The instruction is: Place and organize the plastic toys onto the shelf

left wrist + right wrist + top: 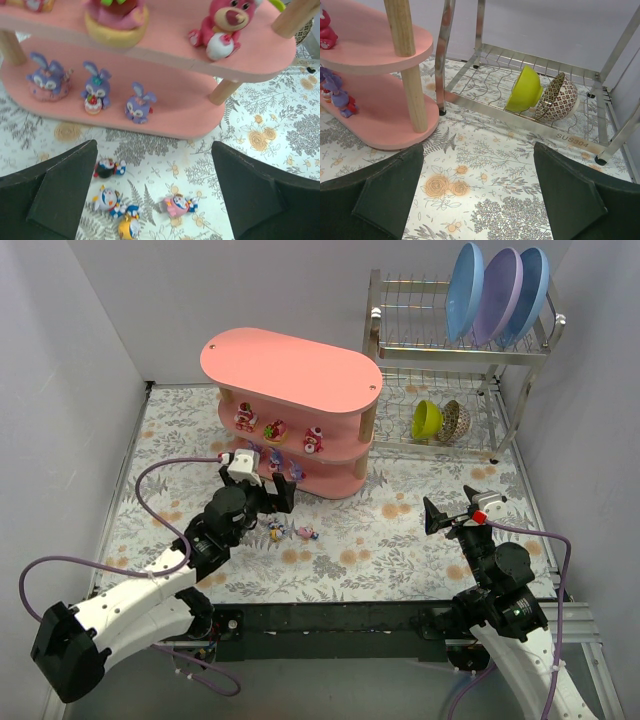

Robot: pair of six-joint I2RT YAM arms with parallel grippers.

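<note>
The pink three-tier shelf stands at the back middle. Its middle tier holds a cake-like toy and a pink bear. Its bottom tier holds three purple bunny figurines. Several small cat figurines lie on the mat in front: a black one, a white one, a yellow one and a pink one. My left gripper is open above them, empty. My right gripper is open and empty, right of the shelf.
A metal wire dish rack stands at the back right with a green bowl and a patterned bowl on its lower level and three plates on top. White walls close in both sides.
</note>
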